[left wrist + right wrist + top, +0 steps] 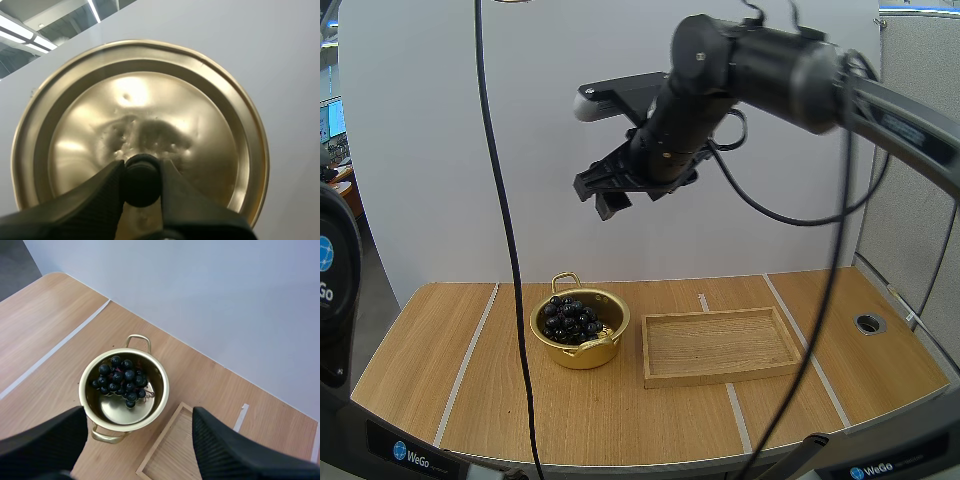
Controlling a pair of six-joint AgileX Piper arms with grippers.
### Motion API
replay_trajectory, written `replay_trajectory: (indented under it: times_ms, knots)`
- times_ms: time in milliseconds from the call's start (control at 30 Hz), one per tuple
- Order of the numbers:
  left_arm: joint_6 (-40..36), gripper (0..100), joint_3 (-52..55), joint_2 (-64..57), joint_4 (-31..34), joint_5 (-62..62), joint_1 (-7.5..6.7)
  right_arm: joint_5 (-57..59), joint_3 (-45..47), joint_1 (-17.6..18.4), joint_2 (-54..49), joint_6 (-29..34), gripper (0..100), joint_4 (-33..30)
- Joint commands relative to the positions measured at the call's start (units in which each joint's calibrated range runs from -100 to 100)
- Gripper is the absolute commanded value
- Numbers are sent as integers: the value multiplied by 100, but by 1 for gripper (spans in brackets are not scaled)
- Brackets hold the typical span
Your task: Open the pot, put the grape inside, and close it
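Looking at the pot (585, 356) sitting open on the bench (470, 380), a bit left of the middle, with the bunch of grapes (570, 318) already lying inside it. Seeing the wooden tray (720, 345) lying just right of the pot, close beside it, though not quite telling whether touching or not. Spotting the right gripper (605, 195) hanging well above the pot, touching nothing. Checking it in the right wrist view: fingers standing wide apart, nothing between them, framing the pot and grapes well below, with a corner of the tray beside them. Catching the left gripper (141, 172) in its own wrist view, clamping the black knob (141, 185) of the gold lid (150, 110), tips pinching it from both sides. Not managing to tell where that lid is hanging relative to the pot.
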Motion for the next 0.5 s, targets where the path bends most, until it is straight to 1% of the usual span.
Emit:
replay_trajectory:
  times_ms: [0,67,100,233,367,467]
  knots:
    - [-13,0,-43,-45,20,-203,-18,178,285,-10,-563,83,97,-52]
    - [-13,0,-43,-45,20,-203,-18,259,497,-10,-898,83,93,-52]
    - [-13,0,-43,-45,20,-203,-18,298,597,-10,-1071,83,88,-52]
    - [-13,0,-43,-45,20,-203,-18,499,887,-10,-1644,83,64,-52]
    - [-13,0,-43,-45,20,-203,-18,723,1184,-10,-2063,83,34,-76]
    - [-13,0,-43,-45,20,-203,-18,957,1443,-10,-2279,73,3,-119]
